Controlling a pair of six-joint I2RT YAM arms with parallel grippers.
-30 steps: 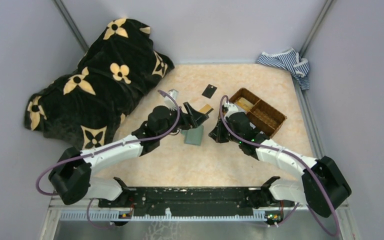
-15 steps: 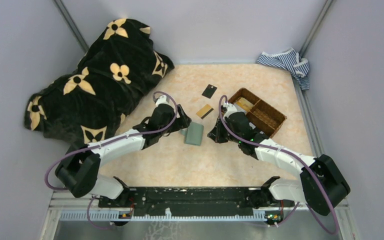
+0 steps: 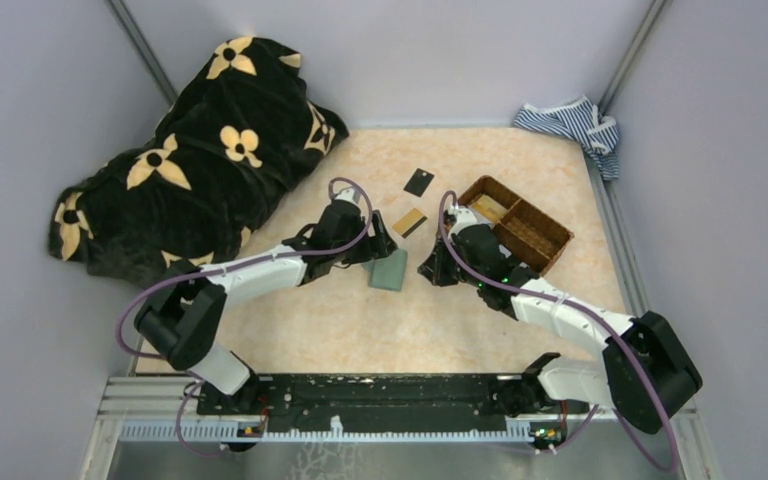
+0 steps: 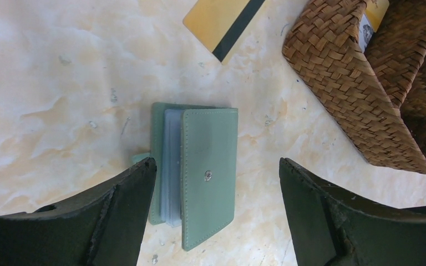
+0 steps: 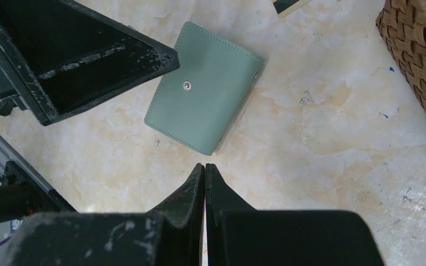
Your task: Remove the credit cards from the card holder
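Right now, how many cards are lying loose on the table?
2. A black card lies farthest back; a gold card with a dark stripe lies between it and the green wallet. More may hide inside the wallet.

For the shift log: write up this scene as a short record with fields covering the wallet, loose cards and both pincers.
card holder: sage-green bifold wallet, closed, flat on the table; pale sleeves show at one edge
left pincer: open, above the wallet, holding nothing
right pincer: shut, empty, beside the wallet
loose cards: gold card with dark stripe, black card, both on the table
basket: brown woven divided basket, right of the wallet
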